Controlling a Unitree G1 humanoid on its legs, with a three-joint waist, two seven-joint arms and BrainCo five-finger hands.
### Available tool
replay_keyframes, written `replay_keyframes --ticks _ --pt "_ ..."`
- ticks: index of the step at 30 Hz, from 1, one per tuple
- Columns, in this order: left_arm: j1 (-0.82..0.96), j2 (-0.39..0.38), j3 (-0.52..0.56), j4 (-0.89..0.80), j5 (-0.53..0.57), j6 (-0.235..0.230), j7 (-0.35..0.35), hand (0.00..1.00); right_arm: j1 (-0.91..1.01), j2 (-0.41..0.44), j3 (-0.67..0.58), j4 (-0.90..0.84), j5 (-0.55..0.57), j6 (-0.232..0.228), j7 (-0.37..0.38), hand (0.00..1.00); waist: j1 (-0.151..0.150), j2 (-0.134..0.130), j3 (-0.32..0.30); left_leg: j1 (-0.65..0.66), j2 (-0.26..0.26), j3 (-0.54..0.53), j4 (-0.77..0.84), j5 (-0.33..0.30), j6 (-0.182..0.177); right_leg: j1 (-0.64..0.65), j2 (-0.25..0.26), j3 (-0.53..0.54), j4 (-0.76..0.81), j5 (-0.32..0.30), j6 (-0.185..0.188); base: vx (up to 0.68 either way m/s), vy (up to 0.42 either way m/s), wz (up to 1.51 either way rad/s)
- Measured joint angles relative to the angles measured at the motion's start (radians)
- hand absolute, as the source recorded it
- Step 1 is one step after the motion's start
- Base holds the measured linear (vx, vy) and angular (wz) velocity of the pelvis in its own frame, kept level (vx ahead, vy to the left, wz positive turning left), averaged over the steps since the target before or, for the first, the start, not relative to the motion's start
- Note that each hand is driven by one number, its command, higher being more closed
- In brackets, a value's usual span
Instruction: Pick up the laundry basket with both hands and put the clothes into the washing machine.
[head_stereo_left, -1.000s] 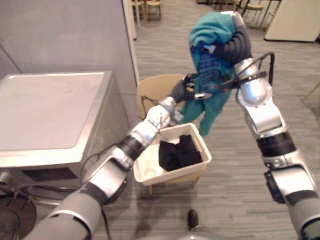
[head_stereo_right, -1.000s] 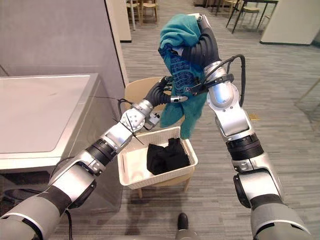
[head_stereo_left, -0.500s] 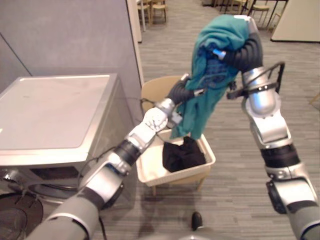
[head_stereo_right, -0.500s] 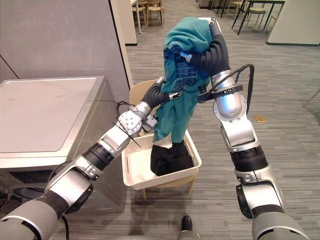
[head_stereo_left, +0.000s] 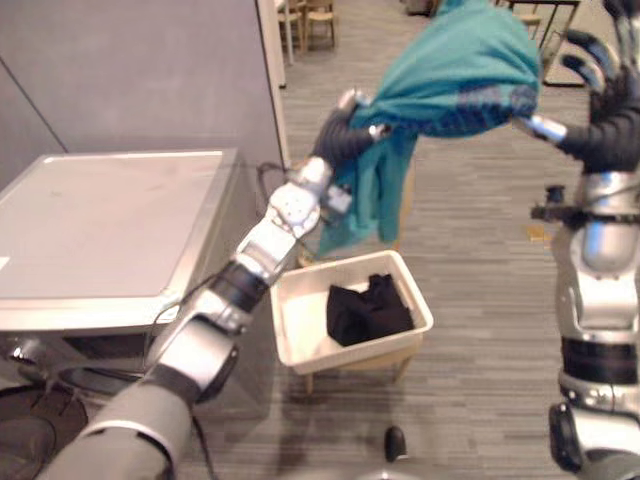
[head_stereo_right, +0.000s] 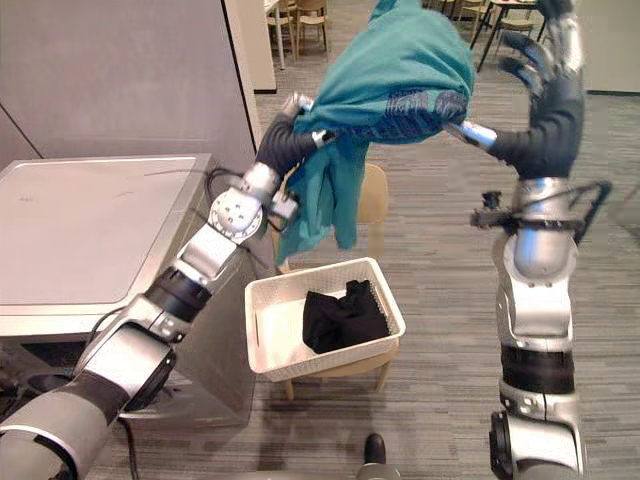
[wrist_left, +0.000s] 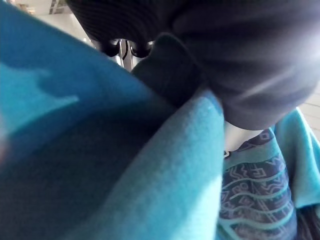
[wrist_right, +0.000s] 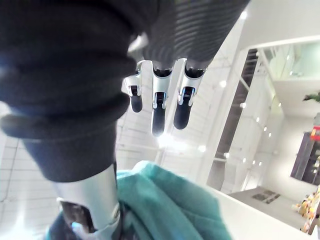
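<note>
A teal garment (head_stereo_right: 400, 70) hangs high above the white laundry basket (head_stereo_right: 251, 322). My left hand (head_stereo_right: 283, 140) is shut on its left edge, and the cloth (wrist_left: 150, 190) presses close against that hand. My right hand (head_stereo_right: 545, 105) stands open to the garment's right, fingers (wrist_right: 157, 107) straight and spread, with only the thumb touching the cloth (wrist_right: 165, 200). The garment's tail droops from the left hand towards the basket. A black garment (head_stereo_right: 340, 318) lies in the basket. The washing machine (head_stereo_left: 100, 230) is at the left, its grey top facing up.
The basket rests on a light wooden chair (head_stereo_right: 375, 195) just right of the washing machine. A grey partition wall (head_stereo_left: 140, 70) rises behind the machine. Carpeted floor (head_stereo_right: 440, 280) spreads to the right, with more chairs and tables far back.
My right hand has opened and swung right, out of the teal garment. My left hand has closed on the cloth and risen, so the garment now spreads sideways.
</note>
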Motion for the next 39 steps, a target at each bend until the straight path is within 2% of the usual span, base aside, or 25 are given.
replay_keyframes --ticks 3,5,6,12,18,22,23,25,27,29,31,32,39 --pt "-0.008 0.040 0.079 0.000 -0.003 -0.001 0.022 1.00 0.147 0.025 -0.149 -0.016 0.005 0.003 -0.012 0.00 -0.023 0.002 -0.001 0.008 0.001 0.029 -0.001 -0.008 -0.001 -0.009 0.006 0.023 0.001 0.000 0.000 0.00 0.005 -0.25" --pt "-0.007 0.076 0.120 -0.003 -0.007 -0.001 0.038 1.00 0.239 0.056 -0.223 -0.035 0.010 0.003 -0.023 0.00 -0.026 0.002 -0.002 0.018 0.006 0.047 0.000 -0.013 -0.004 -0.011 0.015 0.033 0.001 0.000 0.000 0.00 -0.007 -0.30" --pt "0.005 0.104 0.158 -0.034 -0.015 -0.001 0.042 1.00 0.325 0.098 -0.277 -0.073 0.036 0.003 -0.023 0.00 -0.030 0.005 -0.003 0.021 0.008 0.054 0.000 -0.016 -0.005 -0.012 0.018 0.038 0.001 0.000 -0.001 0.00 -0.009 -0.14" --pt "0.187 0.149 0.316 -0.263 -0.020 -0.013 0.057 1.00 0.485 0.206 -0.287 -0.109 0.043 0.001 -0.020 0.00 -0.031 0.015 -0.011 0.025 0.008 0.067 0.011 -0.030 -0.003 -0.015 0.019 0.052 0.007 -0.002 -0.001 -0.01 0.000 -0.07" --pt "0.527 0.145 0.615 -0.546 -0.020 -0.060 0.065 1.00 0.674 0.419 -0.266 -0.080 0.044 0.003 0.025 0.00 -0.020 0.022 -0.016 0.025 0.006 0.062 0.011 -0.031 -0.002 -0.015 0.017 0.050 0.013 -0.009 -0.007 0.00 -0.001 0.01" --pt "0.787 0.059 0.813 -0.625 -0.019 -0.080 0.079 1.00 0.748 0.522 -0.210 0.072 0.068 0.004 0.057 0.00 -0.007 0.020 -0.026 0.025 0.003 0.054 0.005 -0.031 0.000 -0.014 0.013 0.049 0.012 -0.011 -0.006 -0.01 -0.006 0.01" --pt "0.826 0.039 0.830 -0.633 -0.020 -0.081 0.079 1.00 0.760 0.536 -0.202 0.087 0.083 0.004 0.064 0.00 -0.001 0.022 -0.029 0.025 0.002 0.051 0.005 -0.031 0.000 -0.013 0.013 0.048 0.012 -0.011 -0.006 0.00 -0.010 0.12" --pt "0.992 -0.071 0.869 -0.690 -0.023 -0.082 0.076 1.00 0.820 0.590 -0.169 0.124 0.121 0.003 0.076 0.00 0.010 0.031 -0.037 0.025 0.003 0.028 0.004 -0.031 0.000 0.005 0.008 0.022 0.012 -0.020 -0.007 0.01 -0.002 0.32" --pt "1.107 -0.153 0.892 -0.745 -0.025 -0.083 0.076 1.00 0.851 0.604 -0.136 0.166 0.139 0.003 0.093 0.00 0.018 0.031 -0.041 0.028 0.005 0.013 0.003 -0.032 0.001 0.017 0.006 0.010 0.012 -0.026 -0.002 0.02 0.001 0.29" --pt "1.191 -0.215 0.898 -0.792 -0.018 -0.089 0.078 1.00 0.871 0.609 -0.106 0.206 0.158 0.002 0.108 0.00 0.038 0.030 -0.042 0.028 0.005 0.001 0.004 -0.032 0.002 0.028 0.001 -0.005 0.013 -0.031 -0.001 0.01 -0.003 0.28" --pt "1.275 -0.279 0.899 -0.839 0.012 -0.104 0.081 1.00 0.887 0.612 -0.070 0.239 0.177 0.002 0.125 0.00 0.042 0.031 -0.042 0.031 0.006 -0.020 0.010 -0.035 0.008 0.050 -0.007 -0.034 0.018 -0.042 0.002 0.00 0.005 0.38" --pt "1.319 -0.317 0.903 -0.860 0.019 -0.124 0.082 1.00 0.893 0.612 -0.051 0.259 0.185 0.002 0.135 0.00 0.059 0.035 -0.046 0.036 0.007 -0.021 0.015 -0.042 0.018 0.053 -0.009 -0.043 0.035 -0.058 0.009 0.00 0.005 0.22" --pt "1.425 -0.380 0.940 -0.864 0.030 -0.150 0.138 1.00 0.919 0.603 0.007 0.329 0.193 0.002 0.153 0.00 0.067 0.028 -0.042 0.033 0.005 -0.114 0.036 -0.052 0.034 0.090 -0.039 -0.142 0.113 -0.128 0.023 0.00 -0.009 0.45"
